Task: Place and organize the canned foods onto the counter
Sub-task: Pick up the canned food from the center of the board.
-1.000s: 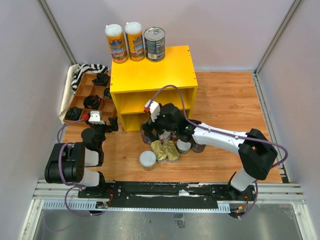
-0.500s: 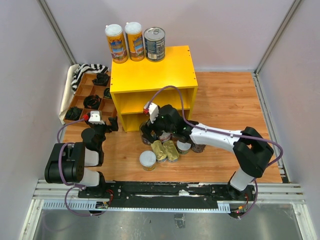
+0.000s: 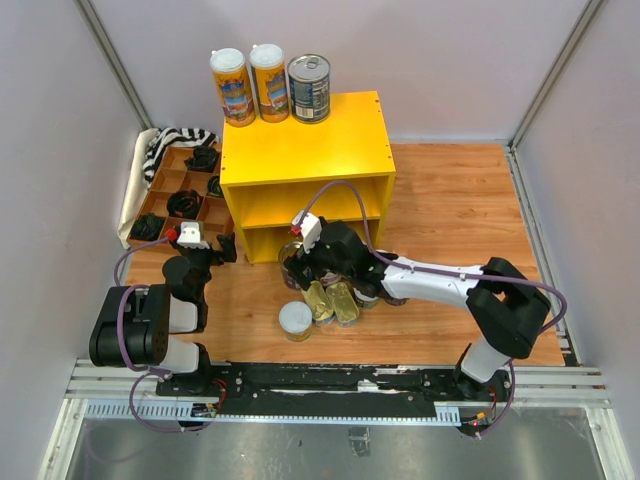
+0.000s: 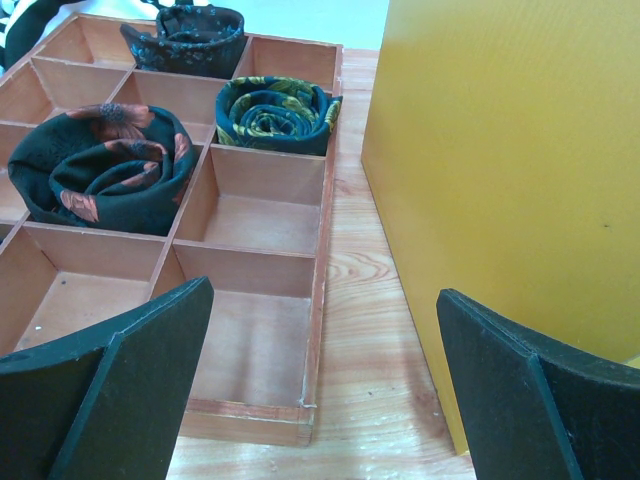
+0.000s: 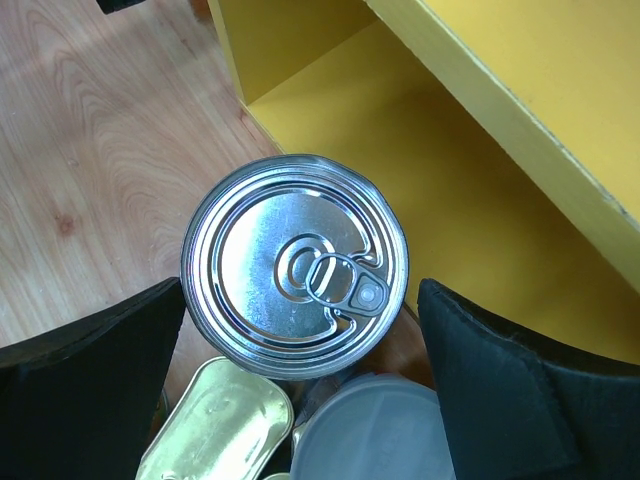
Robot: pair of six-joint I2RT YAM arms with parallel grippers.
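1. Table (image 3: 450, 200): warm wood-grain board, flat, matt. Pale plain walls on three sides; a metal rail runs along the near edge.
2. Counter (image 3: 305, 150): bright yellow painted wooden box with a flat top and two open shelves, standing at the back of the table, left of centre.
3. Tall cans (image 3: 230, 88): two cylinders with white lids and orange printed labels, upright side by side at the counter's back left corner.
4. Dark can (image 3: 309, 88): silver top, dark label, upright just right of the tall pair.
5. Gold tins (image 3: 332, 300): two flat tins with rounded corners, on the table in front of the counter, among other cans.
6. Short can (image 3: 296, 320): white lid, nearest the rail.
7. Ring-pull can (image 5: 295, 265): ribbed silver lid, upright at the mouth of the lower shelf.
8. Tray (image 4: 320, 250): brown divided wood holding rolled dark patterned fabric, left of the counter.
9. Right gripper (image 5: 300, 350): jaws spread wide, one finger on each side of the ring-pull can; a narrow gap shows at the right finger.
10. Left gripper (image 4: 320, 400): jaws released, holding nothing, between tray and counter.
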